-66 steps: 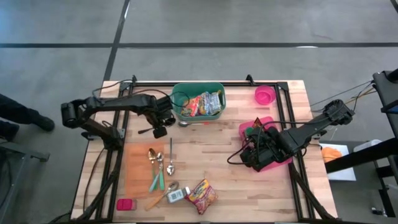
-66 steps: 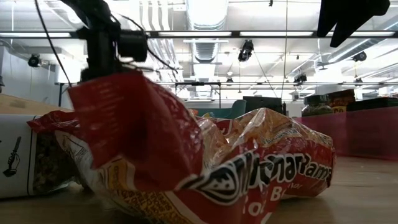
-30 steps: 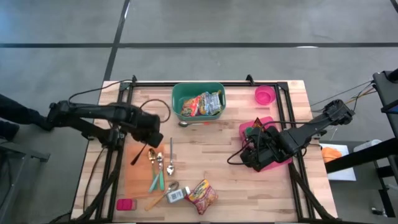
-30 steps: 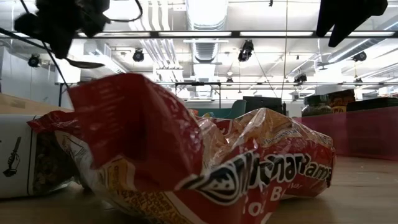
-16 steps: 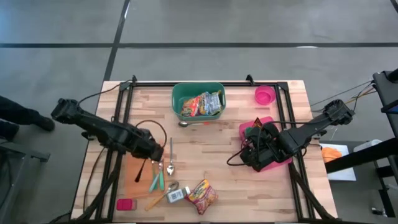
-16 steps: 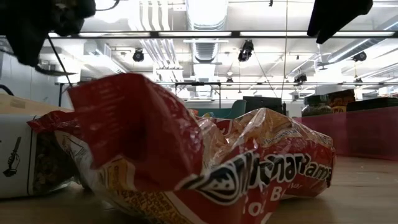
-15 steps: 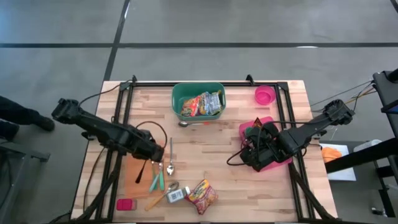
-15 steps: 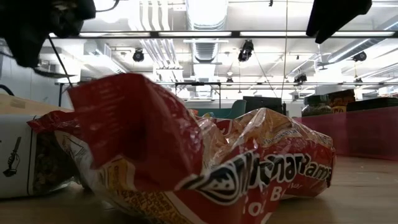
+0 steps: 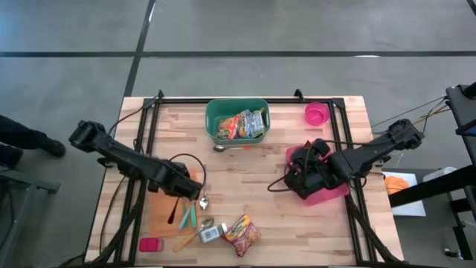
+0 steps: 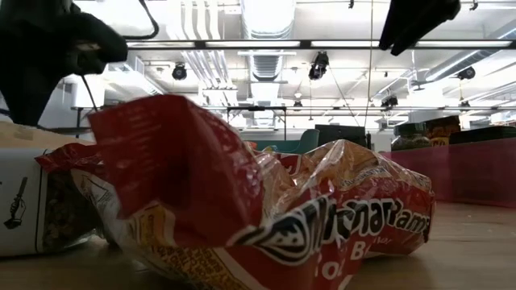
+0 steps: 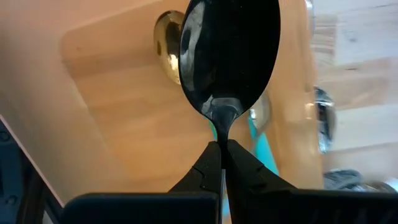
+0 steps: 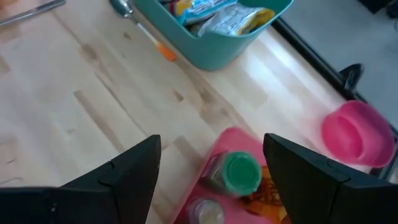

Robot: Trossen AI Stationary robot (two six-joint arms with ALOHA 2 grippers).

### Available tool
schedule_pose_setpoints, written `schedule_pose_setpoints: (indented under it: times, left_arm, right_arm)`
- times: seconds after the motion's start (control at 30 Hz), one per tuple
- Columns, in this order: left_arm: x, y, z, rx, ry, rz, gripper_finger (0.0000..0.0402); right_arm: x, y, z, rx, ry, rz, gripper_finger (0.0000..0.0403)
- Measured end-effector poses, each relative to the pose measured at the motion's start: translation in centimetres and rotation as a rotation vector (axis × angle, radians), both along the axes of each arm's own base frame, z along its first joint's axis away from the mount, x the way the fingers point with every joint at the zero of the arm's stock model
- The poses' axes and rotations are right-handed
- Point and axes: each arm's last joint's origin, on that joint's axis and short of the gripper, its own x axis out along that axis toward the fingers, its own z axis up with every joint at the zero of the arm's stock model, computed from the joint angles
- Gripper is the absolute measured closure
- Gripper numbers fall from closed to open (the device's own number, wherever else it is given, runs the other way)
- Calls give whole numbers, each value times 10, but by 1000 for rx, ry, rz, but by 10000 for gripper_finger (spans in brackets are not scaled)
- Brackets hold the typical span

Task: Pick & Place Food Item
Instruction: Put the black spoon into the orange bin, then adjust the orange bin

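Black spoon (image 11: 229, 56) pinched in L hand (image 11: 222, 152), R hand (image 12: 211, 168) wide, 1 teal bin (image 9: 214, 114), 1 pink bowl.

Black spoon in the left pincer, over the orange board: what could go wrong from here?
1. The left pincer pinches the black spoon only by its thin handle; the heavy bowl end could swing or slip.
2. The orange board below already holds a gold spoon and a teal-handled utensil, so lowering may knock them.
3. The right pincer hangs open over the pink tray with jars; a drop could tip one.
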Motion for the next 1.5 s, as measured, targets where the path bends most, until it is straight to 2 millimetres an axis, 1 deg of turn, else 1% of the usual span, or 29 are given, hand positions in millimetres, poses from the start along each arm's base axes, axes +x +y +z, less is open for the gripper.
schedule_pose_setpoints:
  times: [0.17, 0.27, 0.43, 0.57, 0.7, 0.9, 1.03, 1.13, 1.3, 1.5]
  left_arm:
    - [-2, 1, -18, 18, 41, 8, 401]
    - [-3, 1, -31, 11, 25, 21, 401]
    - [-7, 3, -53, -6, -13, 30, 401]
    - [-11, 5, -65, -13, -26, 48, 401]
    - [-15, 6, -70, -10, -20, 48, 401]
    - [-15, 6, -71, -10, -22, 9, 401]
    - [-15, 6, -71, -11, -26, -5, 397]
    - [-15, 6, -70, -18, -25, -7, 374]
    - [-15, 6, -69, -21, -30, -10, 310]
    - [-15, 6, -59, -34, -81, -72, 242]
  right_arm:
    - [7, -12, 1, -28, 27, 18, 122]
    - [10, -17, 1, -40, 36, 34, 122]
    - [12, -23, 1, -41, 40, 14, 122]
    - [15, -25, 2, -44, 35, 31, 122]
    - [18, -24, 2, -40, 22, 59, 122]
    - [23, -22, 4, -40, -11, 87, 122]
    - [24, -25, 4, -38, -21, 74, 122]
    - [25, -29, 4, -37, -23, 60, 122]
    - [28, -30, 5, -30, -44, 52, 122]
    - [28, -30, 5, -28, -45, 53, 122]
